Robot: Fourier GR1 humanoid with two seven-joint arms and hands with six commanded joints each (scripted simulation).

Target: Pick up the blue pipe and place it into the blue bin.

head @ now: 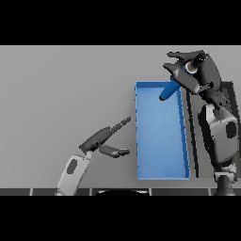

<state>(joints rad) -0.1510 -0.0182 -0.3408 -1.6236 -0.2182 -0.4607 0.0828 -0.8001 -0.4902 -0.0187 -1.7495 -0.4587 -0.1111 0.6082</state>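
Fingers of right hand (pixel 200 70) grasp cylindrical blue pipe (pixel 168 89) over rectangular blue bin (pixel 161 174)

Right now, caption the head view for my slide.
Right hand holds the blue pipe tilted over the blue bin's far corner; left hand idle.

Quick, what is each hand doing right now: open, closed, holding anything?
Left hand: open, holding nothing, left of the blue bin.
Right hand: closed around the blue pipe, over the bin's far end.
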